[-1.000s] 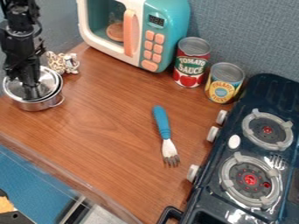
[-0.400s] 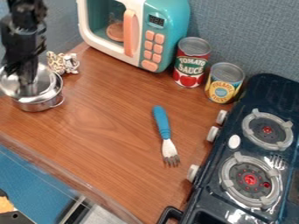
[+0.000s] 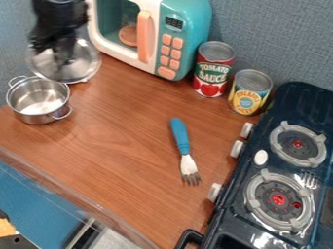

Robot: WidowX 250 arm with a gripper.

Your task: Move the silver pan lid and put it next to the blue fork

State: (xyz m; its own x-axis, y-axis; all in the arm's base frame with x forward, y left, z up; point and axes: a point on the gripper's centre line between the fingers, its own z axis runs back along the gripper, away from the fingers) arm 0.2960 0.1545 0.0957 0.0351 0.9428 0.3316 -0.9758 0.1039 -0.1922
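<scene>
The brown desk (image 3: pixel 117 170) lies under most things here; take the fork as the middle of the clock. The dark stove (image 3: pixel 291 106), two ringed burners on top, sits between 3 and 4 o'clock, its knobs facing the fork. The teal and white microwave (image 3: pixel 180 22) stands between 11 and 12. The black tool (image 3: pixel 65 59) hangs between 10 and 11, closed on the middle of the lid; the exact gap between its fingers I can't tell. The silver lid (image 3: pixel 86 61) is in its hold, at about 1 o'clock from the pot and off it. The pot (image 3: pixel 39 117) stands uncovered at 10, loop handles at its own 10 and 4. Upright between 12 and 1 is the red can (image 3: pixel 209 83), with the yellow can (image 3: pixel 248 101) just beside it, between 1 and 2. The blue-handled fork (image 3: pixel 181 138) lies flat, tines pointing near 6.
</scene>
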